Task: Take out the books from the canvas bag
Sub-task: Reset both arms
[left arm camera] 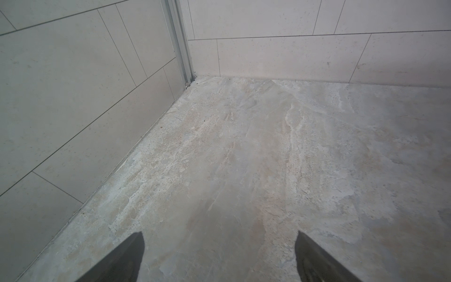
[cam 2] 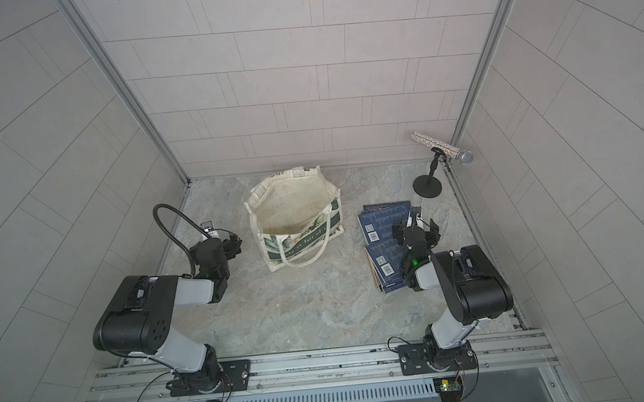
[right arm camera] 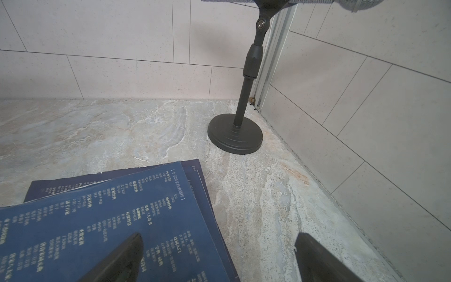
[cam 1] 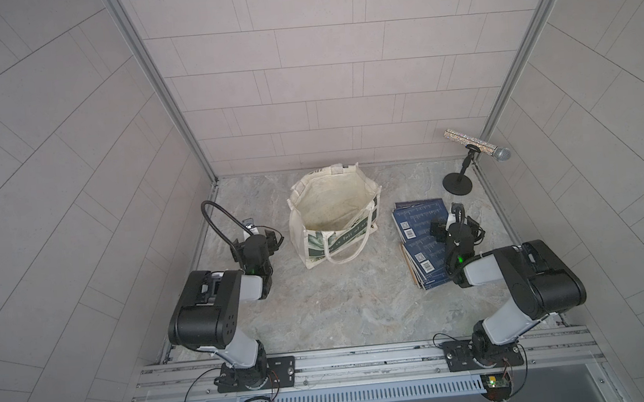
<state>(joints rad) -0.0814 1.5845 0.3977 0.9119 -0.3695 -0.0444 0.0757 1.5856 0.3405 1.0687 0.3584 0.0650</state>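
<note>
So the bag [cam 1: 318, 249] is standing upright mid-worktop [cam 1: 341, 310], toward the back, with its mouth gaping wide. Only its bare cream lining is showing inside. One rope handle [cam 1: 350, 252] is drooping down over the printed front side, which is facing the front and turned slightly right.

The books [cam 1: 418, 222] are lying flat on the worktop to the right of the bag, apart from it. They're sitting in two overlapping clumps, one farther back and one nearer the front [cam 1: 424, 268]. Barcode labels are facing up in both top views [cam 2: 384, 240]. Their long sides are running roughly left to right, skewed a little, and the near clump is fanning out.

The right hand [right arm camera: 218, 244] is hanging over the books' right edge with its jaws spread and nothing between them. One finger is sitting above the top blue cover [right arm camera: 109, 219], the other above bare stone. Can't tell if it's touching.

The left hand [left arm camera: 219, 244] is spread too, pointing at bare worktop by the left wall [left arm camera: 73, 109], left of the bag.

A mic stand [cam 1: 457, 185] is crowding the back right corner, near the far books. Plenty of bare stone is lying open in front of the bag, between the arms.
</note>
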